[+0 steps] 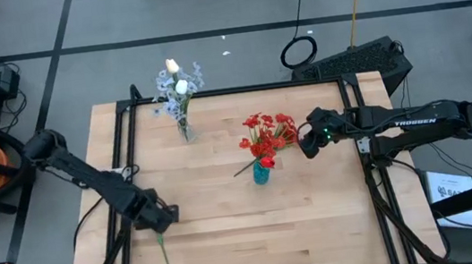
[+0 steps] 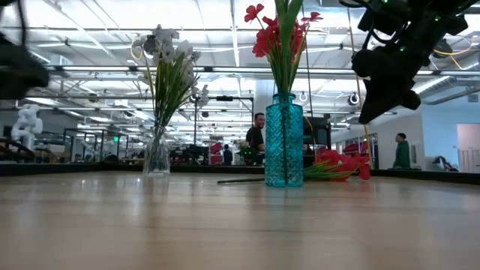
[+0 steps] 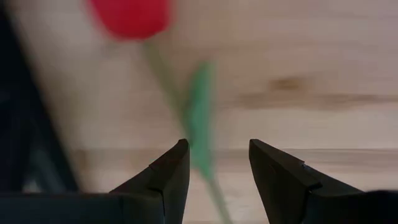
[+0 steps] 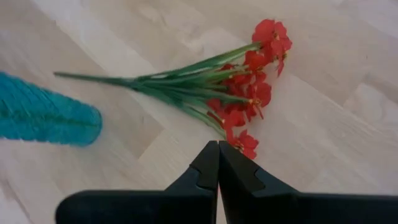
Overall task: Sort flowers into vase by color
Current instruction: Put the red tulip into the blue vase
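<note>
Two vases are kept well apart on the table so that colours stay separate: white and pale sprigs are stood in the clear vase near the far edge, red blooms in the teal vase at the middle. A red cluster is left lying flat just beside the teal vase; the right tool is held above it with its fingers pressed together, gripping nothing. Near the front edge a single red-headed flower is laid flat, and the left tool is lowered over its stem with fingers apart — seemingly set to straddle it for a pickup.
</note>
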